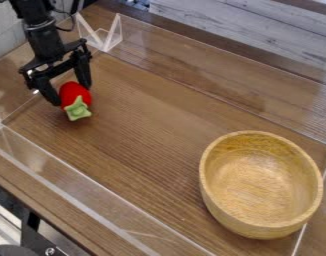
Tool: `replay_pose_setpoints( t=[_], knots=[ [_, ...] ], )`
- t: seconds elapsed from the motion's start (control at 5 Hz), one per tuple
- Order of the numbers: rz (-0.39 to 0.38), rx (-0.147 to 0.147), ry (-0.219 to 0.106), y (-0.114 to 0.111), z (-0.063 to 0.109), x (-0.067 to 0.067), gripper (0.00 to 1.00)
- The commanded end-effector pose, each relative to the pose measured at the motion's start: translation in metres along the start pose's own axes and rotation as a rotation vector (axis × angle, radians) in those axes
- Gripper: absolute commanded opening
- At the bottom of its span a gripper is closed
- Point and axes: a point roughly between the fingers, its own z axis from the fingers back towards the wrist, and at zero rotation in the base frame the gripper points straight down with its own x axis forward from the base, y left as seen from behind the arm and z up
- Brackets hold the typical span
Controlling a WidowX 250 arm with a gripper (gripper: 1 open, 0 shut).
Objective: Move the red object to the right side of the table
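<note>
Gripper (66, 88) jaws closed on red toy strawberry (75, 97), left side of table (152, 130). Best to keep hold of the fruit's body, then lift straight.

You see a brown tabletop (166, 120) with a smooth, wood-grain finish. Note the round bowl (261, 184) in smooth, light wood. You can identify the small red toy fruit (75, 96) by its matte surface; the low edge wall (46, 165) appears clear, plastic-like.

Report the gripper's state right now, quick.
Gripper: closed, fingers holding the red object.
</note>
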Motion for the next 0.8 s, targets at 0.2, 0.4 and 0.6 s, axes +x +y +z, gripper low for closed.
replay_pose_setpoints(
  t=[0.2,0.4,0.6],
  knots=[
    [-0.059,-0.052,-0.013,-0.022,0.037,-0.006,0.0],
    [-0.077,-0.058,0.01,-0.033,0.052,-0.017,0.0],
    [-0.093,-0.057,0.016,-0.04,0.054,-0.023,0.0]
  ],
)
